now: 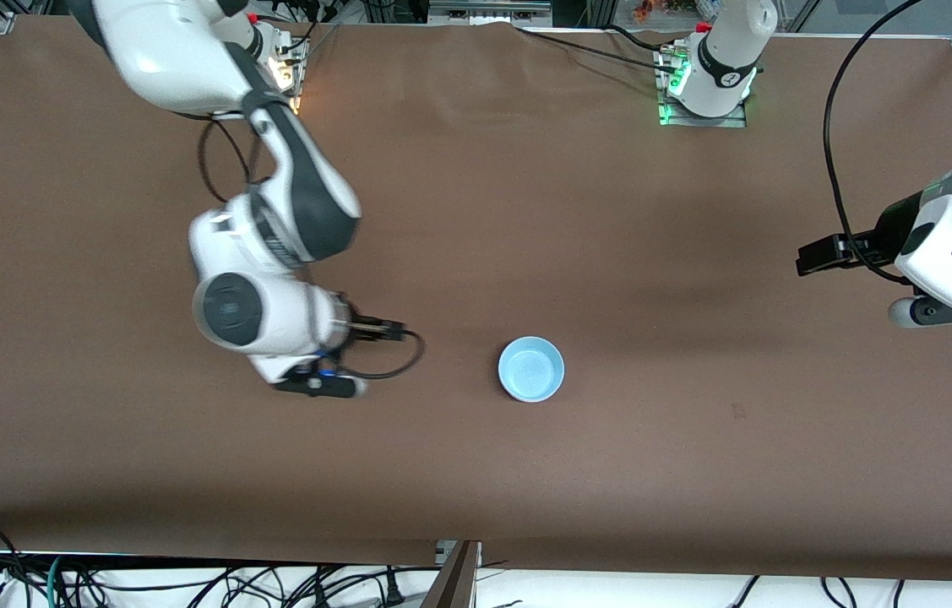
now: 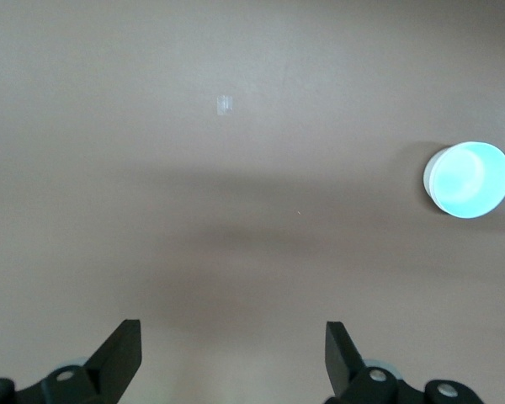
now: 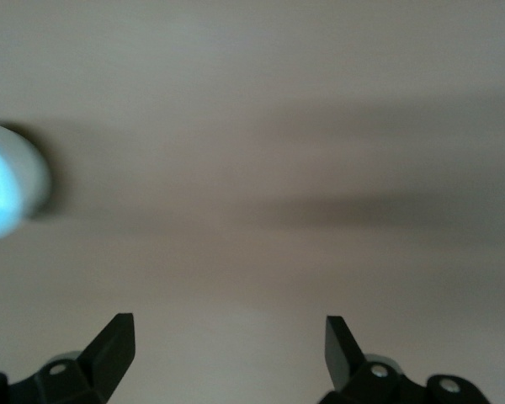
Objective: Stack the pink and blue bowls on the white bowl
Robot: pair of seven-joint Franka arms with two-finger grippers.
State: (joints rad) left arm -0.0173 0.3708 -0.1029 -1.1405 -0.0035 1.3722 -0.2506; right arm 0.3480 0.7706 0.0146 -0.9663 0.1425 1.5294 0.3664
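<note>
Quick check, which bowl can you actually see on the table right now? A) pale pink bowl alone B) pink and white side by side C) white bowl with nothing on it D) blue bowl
D: the blue bowl is showing, stacked in the white bowl on the brown table; the right gripper and left gripper are both open with nothing held.

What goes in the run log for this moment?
blue bowl: stacked in white bowl | left gripper: open, empty | right gripper: open, empty, beside bowl
</note>
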